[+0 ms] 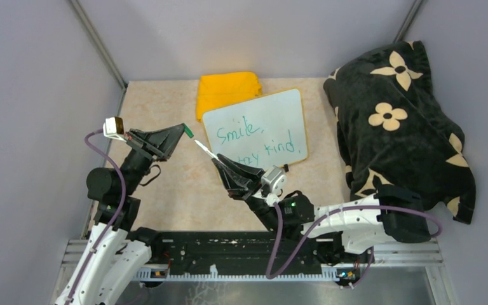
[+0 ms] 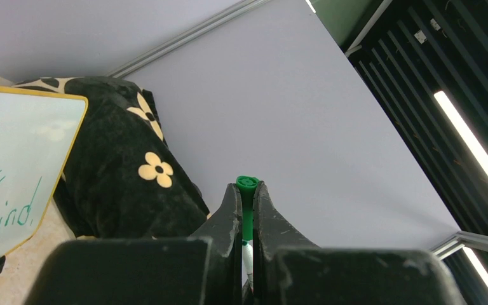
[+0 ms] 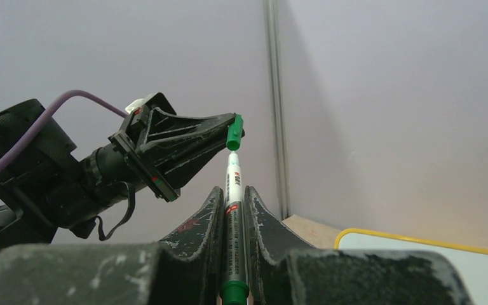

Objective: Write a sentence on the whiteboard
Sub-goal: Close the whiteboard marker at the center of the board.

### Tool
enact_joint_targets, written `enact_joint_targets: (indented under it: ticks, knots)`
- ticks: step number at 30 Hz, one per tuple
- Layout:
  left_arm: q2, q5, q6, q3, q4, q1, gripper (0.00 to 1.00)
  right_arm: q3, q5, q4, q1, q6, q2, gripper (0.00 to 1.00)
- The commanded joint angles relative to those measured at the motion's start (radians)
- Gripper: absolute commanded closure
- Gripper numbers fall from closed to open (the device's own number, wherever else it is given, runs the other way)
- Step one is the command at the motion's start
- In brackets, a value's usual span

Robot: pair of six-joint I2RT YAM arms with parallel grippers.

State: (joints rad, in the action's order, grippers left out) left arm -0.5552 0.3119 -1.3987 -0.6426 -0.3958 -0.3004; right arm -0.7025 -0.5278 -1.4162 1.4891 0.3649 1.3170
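While my left gripper [image 1: 183,129] clamps the green marker cap [image 1: 189,132] at the left, my right gripper [image 1: 219,161] grips the marker [image 1: 204,150], its tip just beside that cap. Right of them, farther off, lies the whiteboard [image 1: 279,108] bearing the sentence [image 1: 254,141] "Smile, stay kind"; a black flowered blanket [image 1: 400,146] sits far right.

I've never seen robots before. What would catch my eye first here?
The white, yellow-rimmed whiteboard lies mid-table bearing the green handwritten sentence "Smile, stay kind". Before it, the left gripper pinches a small green marker cap and the right gripper a white marker pen pointed at it. A black fleece blanket with cream flowers fills the right side.
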Motion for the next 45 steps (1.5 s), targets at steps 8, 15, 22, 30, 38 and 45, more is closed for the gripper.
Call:
enact_joint_targets:
  ticks: [8,15,22,30,38,45]
  knots:
    - [0.012,0.026,-0.006,0.004,0.002,0.003,1.00,-0.063,-0.018,-0.067,-0.006,0.029,0.015,1.00]
    - [0.012,0.027,-0.006,0.002,0.003,0.003,1.00,-0.065,-0.019,-0.067,-0.006,0.030,0.020,1.00]
    - [0.011,0.025,-0.006,-0.001,0.001,0.003,1.00,-0.063,-0.019,-0.063,-0.005,0.026,0.020,1.00]
    - [0.011,0.026,-0.006,-0.001,0.000,0.003,1.00,-0.069,-0.015,-0.057,-0.006,0.023,0.023,1.00]
    - [0.011,0.029,-0.008,0.005,0.000,0.003,1.00,-0.072,-0.015,-0.061,-0.006,0.023,0.024,1.00]
    - [0.010,0.020,-0.009,0.008,0.001,0.003,1.00,-0.072,-0.011,-0.055,-0.005,0.016,0.022,1.00]
